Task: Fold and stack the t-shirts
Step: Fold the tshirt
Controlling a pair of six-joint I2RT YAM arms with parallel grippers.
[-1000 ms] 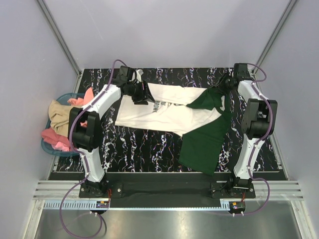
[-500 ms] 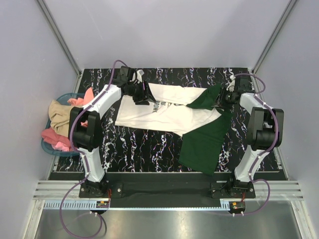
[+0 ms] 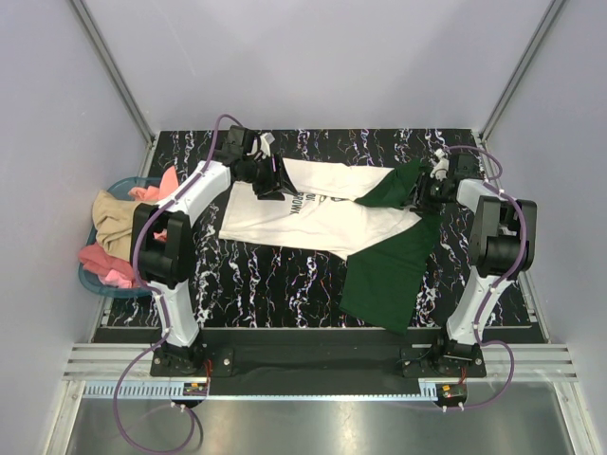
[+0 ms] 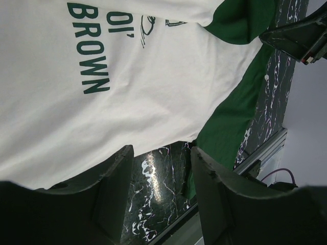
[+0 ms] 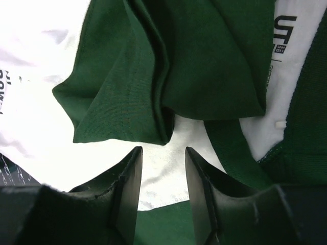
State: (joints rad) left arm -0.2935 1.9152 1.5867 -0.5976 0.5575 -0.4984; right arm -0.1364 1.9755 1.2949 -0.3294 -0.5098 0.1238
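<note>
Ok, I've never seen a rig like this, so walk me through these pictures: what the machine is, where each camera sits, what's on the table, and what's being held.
The machine is two robot arms bolted at the near edge of a black marbled table. The wide picture looks down from above and behind them. The other two come from a camera on each wrist, so the dark prongs at the bottom of those pictures are that arm's own claw. On the table lies a cream-white t-shirt with dark lettering and dark green sleeves. A blue basket of other clothes sits beside the table on the left. The left claw and the right claw both hang open over the shirt, holding nothing.
</note>
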